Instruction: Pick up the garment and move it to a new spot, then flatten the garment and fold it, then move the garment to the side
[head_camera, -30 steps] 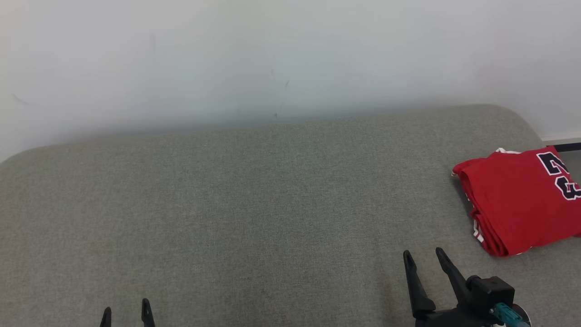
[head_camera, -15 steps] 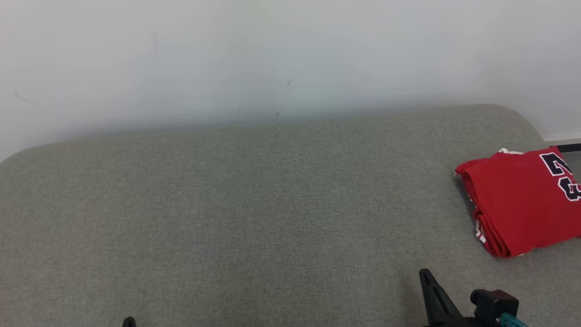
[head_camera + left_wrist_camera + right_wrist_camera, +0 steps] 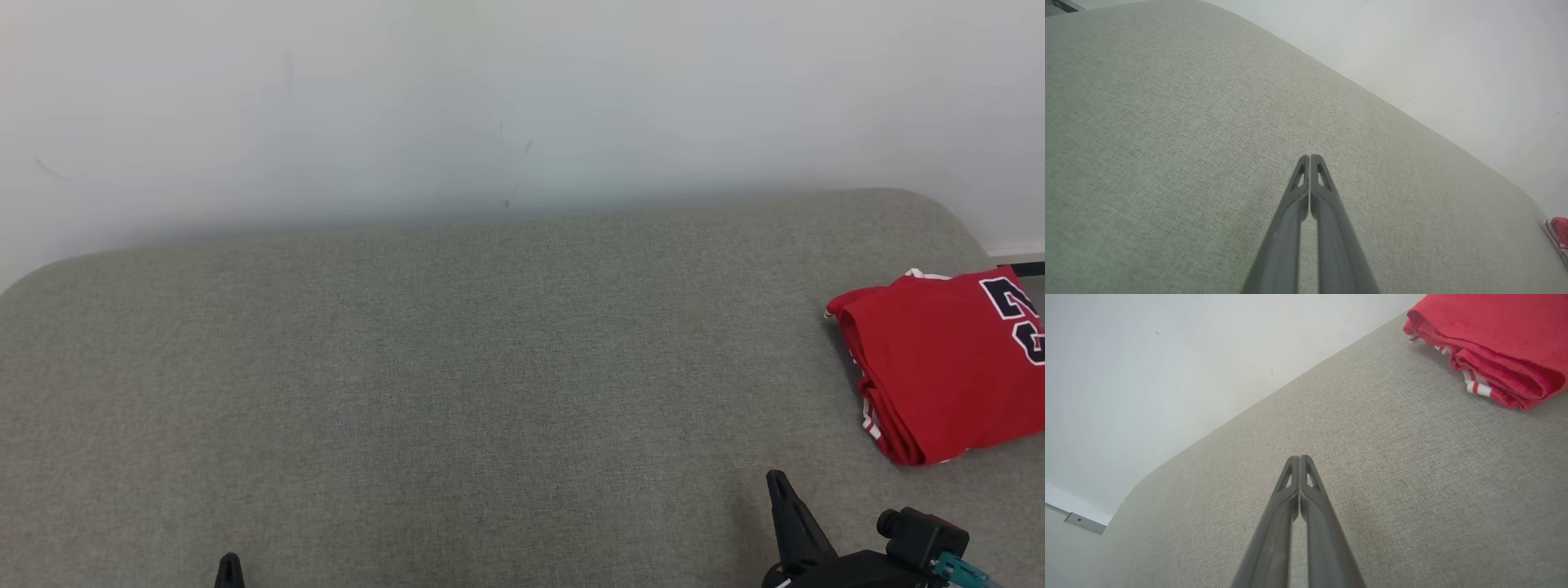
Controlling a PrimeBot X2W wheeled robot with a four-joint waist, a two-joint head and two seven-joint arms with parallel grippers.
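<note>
The garment (image 3: 947, 367) is a red jersey with dark numerals and white-red trim, folded into a thick stack at the far right of the grey cushion (image 3: 490, 367). In the right wrist view the garment (image 3: 1498, 343) lies at the upper right, apart from my right gripper (image 3: 1299, 457), which is shut with nothing between its fingers. In the head view my right gripper (image 3: 775, 478) rises at the lower right, below and left of the jersey. My left gripper (image 3: 1309, 156) is shut and empty over bare cushion; its tip (image 3: 229, 559) pokes up at the head view's bottom edge. A sliver of garment (image 3: 1559, 234) shows at the left wrist view's right edge.
A pale wall (image 3: 490, 106) runs behind the cushion's far edge. The cushion rounds off at its far right corner (image 3: 939, 212), where a dark bar (image 3: 1029, 267) shows behind the jersey. A baseboard strip (image 3: 1084, 522) shows in the right wrist view.
Both grippers closed from open and dropped toward the head view's bottom edge. The picture drifted slightly right, so the camera moved; the jersey lies as before.
</note>
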